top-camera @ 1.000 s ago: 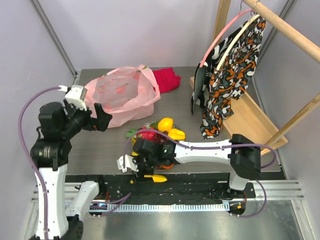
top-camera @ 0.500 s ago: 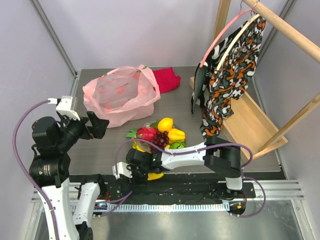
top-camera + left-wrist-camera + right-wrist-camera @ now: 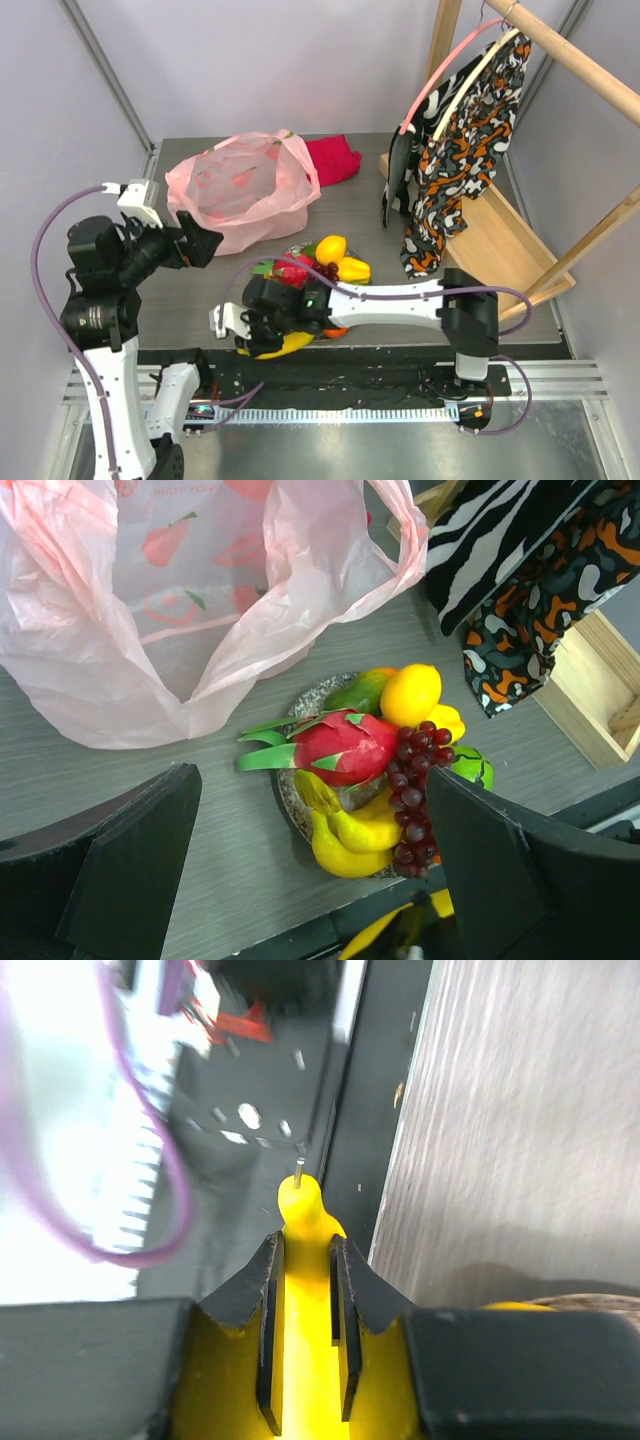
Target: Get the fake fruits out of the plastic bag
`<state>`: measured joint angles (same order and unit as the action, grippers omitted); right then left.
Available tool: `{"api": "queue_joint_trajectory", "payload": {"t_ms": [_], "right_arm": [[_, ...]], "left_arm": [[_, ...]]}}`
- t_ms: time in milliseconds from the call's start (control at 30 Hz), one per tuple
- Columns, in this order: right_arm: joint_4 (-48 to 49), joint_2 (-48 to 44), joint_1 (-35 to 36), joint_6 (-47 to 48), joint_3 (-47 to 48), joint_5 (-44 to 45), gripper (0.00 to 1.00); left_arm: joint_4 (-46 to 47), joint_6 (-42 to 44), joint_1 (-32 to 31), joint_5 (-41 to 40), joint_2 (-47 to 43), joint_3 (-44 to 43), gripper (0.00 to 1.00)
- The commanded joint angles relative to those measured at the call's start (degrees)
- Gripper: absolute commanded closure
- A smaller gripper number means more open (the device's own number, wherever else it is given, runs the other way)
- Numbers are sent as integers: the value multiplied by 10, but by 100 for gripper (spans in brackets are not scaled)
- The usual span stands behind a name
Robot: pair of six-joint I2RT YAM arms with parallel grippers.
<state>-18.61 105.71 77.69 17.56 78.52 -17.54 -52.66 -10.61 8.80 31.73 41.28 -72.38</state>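
The pale pink plastic bag [image 3: 240,190] [image 3: 150,610] lies open at the back left. Fake fruits are piled on a glittery plate [image 3: 284,798] mid-table: a dragon fruit [image 3: 345,748], grapes [image 3: 415,790], bananas [image 3: 350,845], a yellow fruit [image 3: 331,247] and a small green striped watermelon. My right gripper [image 3: 243,333] [image 3: 305,1250] is shut on a single yellow banana [image 3: 285,345] [image 3: 305,1300] at the table's near edge, over the black rail. My left gripper [image 3: 205,240] [image 3: 310,780] hangs open and empty above the table between bag and plate.
A folded red cloth [image 3: 335,158] lies to the right of the bag. A wooden clothes rack [image 3: 500,240] with a patterned garment [image 3: 460,150] on a hanger fills the right side. The black base rail [image 3: 380,375] runs along the near edge.
My right gripper has shut on the banana at the near edge and shifted left with it. The left arm has moved slightly, its gripper staying open.
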Motion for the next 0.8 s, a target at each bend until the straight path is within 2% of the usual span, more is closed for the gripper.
{"api": "queue_joint_trajectory", "payload": {"t_ms": [0,200,367,500,633,767], "right_arm": [[-55,-75,-33,-45,79,-78,94],[-85,-87,-111,-175,156,-138,95],[-130,-112,-171,-175,163,-128,94],[-128,-118,-239,-205,142,-145,94],[-120,-94,-297,-232,134,-200,94],[-108,-72,-322,-267,126,-239,94]], "left_arm": [[45,-14,4,26,35,-29,0],[59,-27,4,46,91,-51,0],[68,-30,5,50,122,-69,0],[72,-32,4,51,146,-81,0],[72,-34,4,58,178,-84,0],[73,-37,5,62,197,-82,0]]}}
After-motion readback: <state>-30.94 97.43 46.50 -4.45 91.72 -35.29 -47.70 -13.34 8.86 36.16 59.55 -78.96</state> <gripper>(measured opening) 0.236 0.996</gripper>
